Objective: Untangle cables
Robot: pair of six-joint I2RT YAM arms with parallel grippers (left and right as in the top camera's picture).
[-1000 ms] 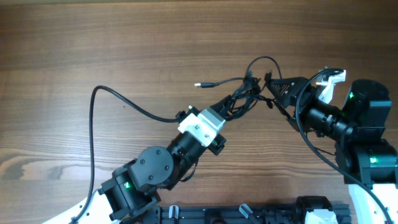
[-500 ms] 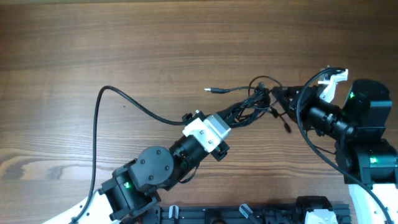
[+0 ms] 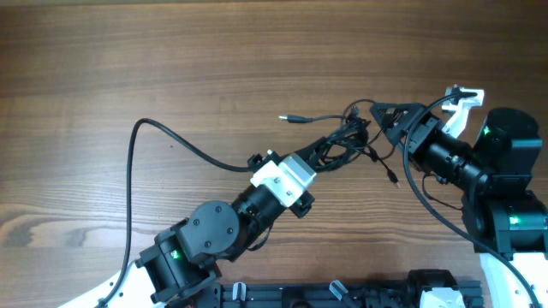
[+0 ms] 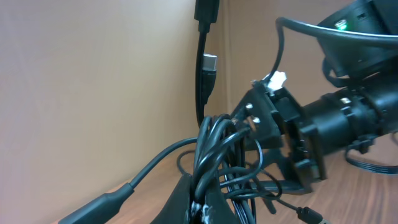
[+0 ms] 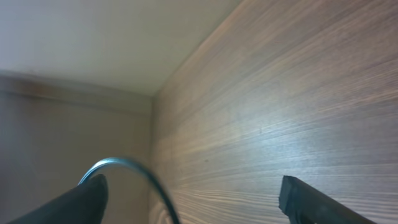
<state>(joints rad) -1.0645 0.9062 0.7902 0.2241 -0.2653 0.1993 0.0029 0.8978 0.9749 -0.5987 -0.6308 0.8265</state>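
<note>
The cables [image 3: 347, 141] are a tangle of thin black cords in the middle right of the table. One plug end [image 3: 287, 118] sticks out to the left and another [image 3: 392, 180] hangs to the lower right. My left gripper [image 3: 321, 160] is shut on the bunch; the left wrist view shows the cords [image 4: 214, 155] pinched between its jaws [image 4: 205, 208]. My right gripper [image 3: 379, 120] is open right beside the tangle. Its fingers are wide apart in the right wrist view [image 5: 193, 205], with one cord loop [image 5: 140, 174] between them, not gripped.
The left arm's own long black cable [image 3: 137, 137] trails from its wrist leftward, then down the left side of the wooden table [image 3: 214, 51]. The arm bases [image 3: 197, 248] fill the near edge. The right arm's own thick cable [image 3: 428, 197] loops by its wrist.
My left gripper has barely moved with the bunch. My right gripper has gone from closed at the tangle to open, and a plug end now hangs lower right.
</note>
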